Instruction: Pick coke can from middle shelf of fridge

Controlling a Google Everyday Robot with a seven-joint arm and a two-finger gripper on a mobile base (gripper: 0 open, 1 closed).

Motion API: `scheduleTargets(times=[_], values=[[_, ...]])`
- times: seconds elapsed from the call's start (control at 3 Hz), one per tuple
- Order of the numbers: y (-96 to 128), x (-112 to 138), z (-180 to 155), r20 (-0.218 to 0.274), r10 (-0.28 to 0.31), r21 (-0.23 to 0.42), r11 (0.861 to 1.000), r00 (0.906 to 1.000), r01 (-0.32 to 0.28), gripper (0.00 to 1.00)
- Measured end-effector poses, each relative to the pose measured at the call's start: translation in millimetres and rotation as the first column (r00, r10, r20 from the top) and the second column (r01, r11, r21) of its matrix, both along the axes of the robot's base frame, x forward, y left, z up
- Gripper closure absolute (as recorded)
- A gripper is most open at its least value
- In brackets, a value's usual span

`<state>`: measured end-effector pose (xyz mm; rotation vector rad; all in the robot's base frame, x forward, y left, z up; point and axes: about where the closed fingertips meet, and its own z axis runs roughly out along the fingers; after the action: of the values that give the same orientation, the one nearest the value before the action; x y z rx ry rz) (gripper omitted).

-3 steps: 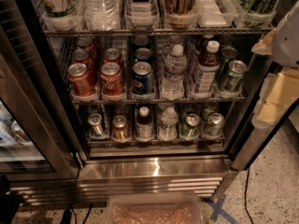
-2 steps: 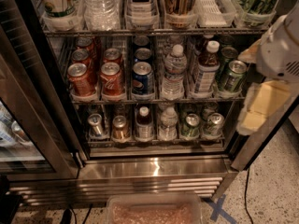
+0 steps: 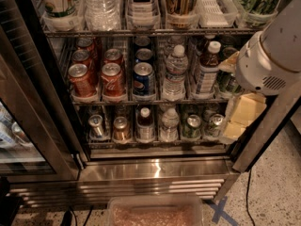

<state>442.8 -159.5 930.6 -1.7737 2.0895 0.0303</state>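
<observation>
The coke can [image 3: 113, 80], bright red with white script, stands at the front of the second lane on the middle shelf [image 3: 155, 100] of the fridge [image 3: 155, 171]. A darker brownish-red can [image 3: 82, 79] is to its left and a blue Pepsi can [image 3: 143, 79] to its right. More cans stand in rows behind them. My gripper [image 3: 238, 119], cream-yellow below a white round arm housing [image 3: 275, 55], hangs at the right end of the middle shelf. It is well right of the coke can and in front of the fridge's right frame. It holds nothing that I can see.
Water bottles [image 3: 175, 76] and a brown bottle [image 3: 206, 69] fill the right lanes. The top rack holds tall bottles and cartons [image 3: 141, 4]. The lowest rack holds small cans and bottles [image 3: 143, 126]. A closed glass door [image 3: 28, 126] stands at left. A pinkish bin [image 3: 153, 213] sits on the floor.
The arm has swung in from the right edge, leftward and lower. It now covers the green can at the right end of the middle shelf. The cans have not moved.
</observation>
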Motion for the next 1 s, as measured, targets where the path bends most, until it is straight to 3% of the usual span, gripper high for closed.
scheduleTargets(times=[0.33,0.67,1.0], values=[[32,-1,-19,0.000,0.029,0.075,0.997,0.9996,-0.029,0.00],[88,4,-53,0.024,0.092,0.178,0.979,0.9954,-0.095,0.00],[128,12,-67,0.072,0.138,0.243,0.958,0.9878,-0.151,0.00]])
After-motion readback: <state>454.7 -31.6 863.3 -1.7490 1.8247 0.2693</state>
